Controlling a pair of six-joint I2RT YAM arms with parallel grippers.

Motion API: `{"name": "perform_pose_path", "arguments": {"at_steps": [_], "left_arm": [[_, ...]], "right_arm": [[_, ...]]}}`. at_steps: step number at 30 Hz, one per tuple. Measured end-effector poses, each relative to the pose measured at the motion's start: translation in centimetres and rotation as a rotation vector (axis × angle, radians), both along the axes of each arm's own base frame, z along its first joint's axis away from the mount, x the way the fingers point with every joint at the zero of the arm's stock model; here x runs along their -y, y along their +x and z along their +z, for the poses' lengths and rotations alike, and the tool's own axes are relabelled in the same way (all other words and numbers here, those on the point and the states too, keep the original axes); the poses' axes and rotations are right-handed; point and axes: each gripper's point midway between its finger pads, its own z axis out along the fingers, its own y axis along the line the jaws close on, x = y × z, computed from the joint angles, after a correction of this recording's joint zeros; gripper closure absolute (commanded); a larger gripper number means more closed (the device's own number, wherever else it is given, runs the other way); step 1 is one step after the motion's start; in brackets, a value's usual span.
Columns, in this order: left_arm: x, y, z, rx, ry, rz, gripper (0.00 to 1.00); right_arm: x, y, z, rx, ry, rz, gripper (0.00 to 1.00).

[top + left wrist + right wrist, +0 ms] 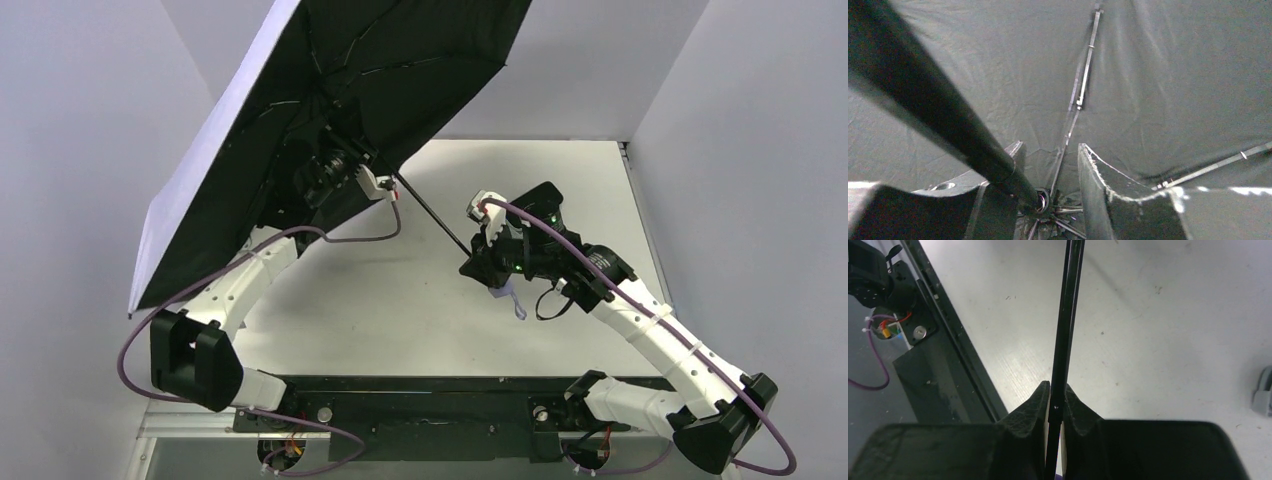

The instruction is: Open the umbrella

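From above, the umbrella [400, 60] hangs over the far left of the table [400, 320], tilted. Its canopy is widely spread, with the black underside facing the camera and a pale lavender edge down the left side. The thin black shaft [430, 215] slants down from the left gripper [350, 170], under the canopy, to the right gripper [470, 265], with the lavender handle [510, 293] just behind it. The opening looks nearly done.

In the left wrist view, the left gripper's fingers [1098, 200] are spread on either side of the shaft near the runner [1040, 200], released and not pinching. The ribs [1088, 65] are still bent at their joints against slightly slack fabric. The next move probably calls for backing this arm out without snagging a rib.

In the right wrist view, the right gripper [1055, 390] is clenched on the shaft above the tabletop, and it likely needs to hold steady.
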Motion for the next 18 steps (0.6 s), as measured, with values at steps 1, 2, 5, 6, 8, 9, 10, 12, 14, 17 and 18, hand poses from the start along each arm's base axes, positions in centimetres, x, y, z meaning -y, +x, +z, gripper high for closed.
{"name": "perform_pose_path", "arguments": {"at_steps": [1,2,5,6,8,9,10,12,14,17,18], "left_arm": [[-0.1,-0.1,-0.4,-0.007,0.002,0.012,0.57],[-0.1,-0.2,-0.9,-0.017,0.004,0.025,0.57],[-0.4,-0.4,-2.7,-0.055,0.011,0.068,0.56],[-0.8,-0.5,-3.2,-0.067,0.012,0.083,0.56],[-1.1,-0.8,-3.5,-0.075,0.010,0.105,0.57],[-1.2,-1.0,-3.5,-0.074,0.007,0.109,0.56],[-1.1,-1.2,-3.5,-0.074,0.004,0.112,0.54],[-1.0,-1.6,-3.3,-0.072,-0.002,0.117,0.51],[-1.1,-2.1,-3.6,-0.077,-0.009,0.124,0.48],[-1.5,-3.1,-4.1,-0.084,-0.013,0.143,0.47],[-1.5,-3.4,-4.3,-0.087,-0.014,0.147,0.46]], "right_arm": [[0.1,-0.2,-0.2,-0.013,-0.005,0.003,1.00],[0.2,-0.5,-0.4,-0.029,-0.009,0.007,1.00],[0.7,-1.5,-1.1,-0.080,-0.032,0.009,1.00],[0.9,-1.8,-1.3,-0.094,-0.040,0.008,1.00],[1.3,-2.4,-1.5,-0.112,-0.047,0.007,1.00],[1.4,-2.7,-1.5,-0.117,-0.049,0.009,1.00],[1.6,-2.9,-1.5,-0.120,-0.051,0.009,1.00],[1.8,-3.1,-1.3,-0.120,-0.051,0.010,1.00],[1.8,-3.4,-1.3,-0.126,-0.050,0.014,1.00],[1.8,-3.8,-1.5,-0.143,-0.051,0.028,1.00],[1.8,-4.0,-1.6,-0.148,-0.051,0.035,1.00]]}}
